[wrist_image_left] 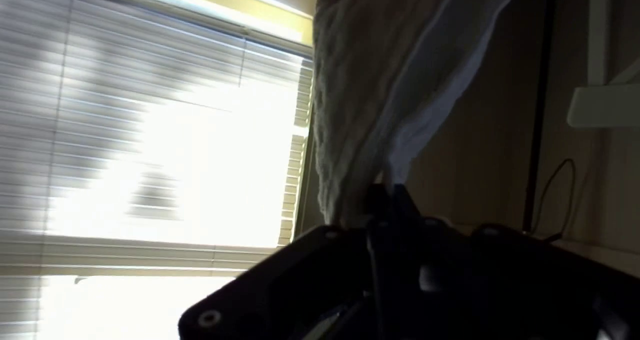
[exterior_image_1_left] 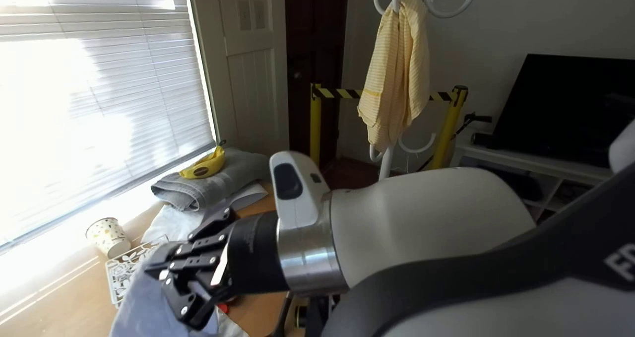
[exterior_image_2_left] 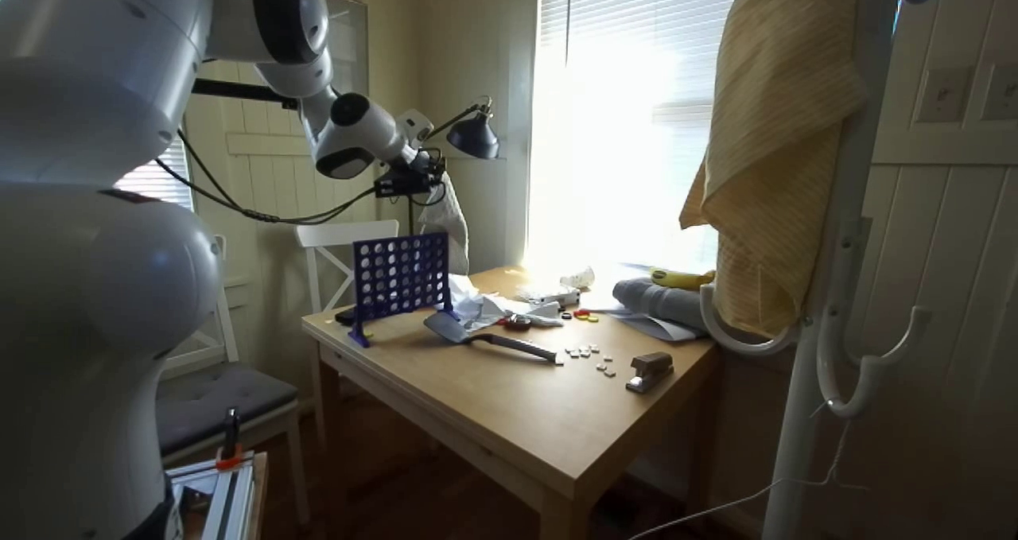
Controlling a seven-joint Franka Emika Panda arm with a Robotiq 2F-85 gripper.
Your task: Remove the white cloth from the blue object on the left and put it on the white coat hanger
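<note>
White cloth point(wrist_image_left: 375, 89): clamped in my tool point(wrist_image_left: 387, 195), hanging down. Blue grid frame point(exterior_image_2_left: 402, 276): uncovered, on the worktop point(exterior_image_2_left: 517, 397); removal, I judge, done. White coat hanger point(exterior_image_2_left: 839, 270): yellow cloth point(exterior_image_2_left: 779, 150) aboard; my carry and hanging-up left.

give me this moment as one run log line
gripper: pinching white cloth | white cloth: hanging, partly behind blue Connect Four frame in an exterior view | white coat stand: holds yellow striped towel | transfer: pending
</note>
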